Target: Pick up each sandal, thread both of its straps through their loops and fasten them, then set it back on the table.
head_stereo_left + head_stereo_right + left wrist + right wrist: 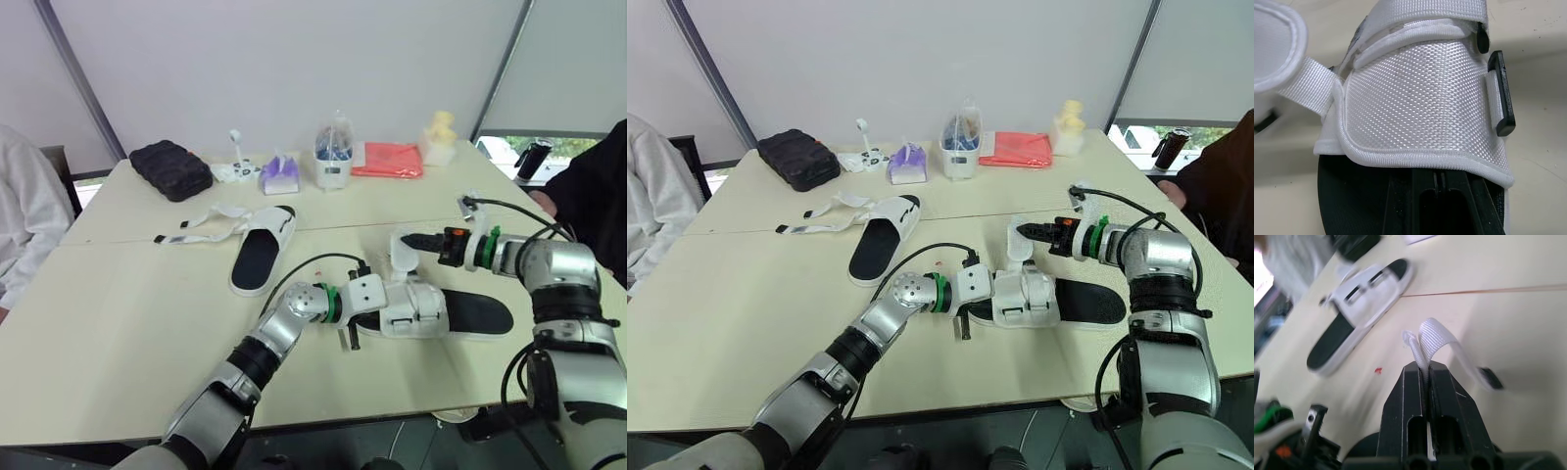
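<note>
On the pale table [118, 313] the near sandal [480, 313] was seen lying flat in front of the robot, its black footbed facing up and its white upper towards the left gripper [350, 328]. That gripper was placed at the sandal's front end, level with the sole; in the left wrist view the woven white upper [1420, 107] was shown close ahead, with a black loop [1501, 93] fixed to its side, and the gripper was closed. The right gripper [1426, 368] was held just above the same sandal, and its jaws were clamped tight on a folded white strap [1435, 335], which was lifted clear of the upper and curved back down towards the sandal. The second sandal [260, 250] was left lying further back and to the left, well apart from both grippers, with its loose straps [201, 225] spread out on the tabletop beside it. Along the far edge a black pouch [171, 168] and a red cloth [387, 160] were set. A person's white sleeve [24, 215] was seen at the left edge, and a dark sleeve [588, 186] at the right.
</note>
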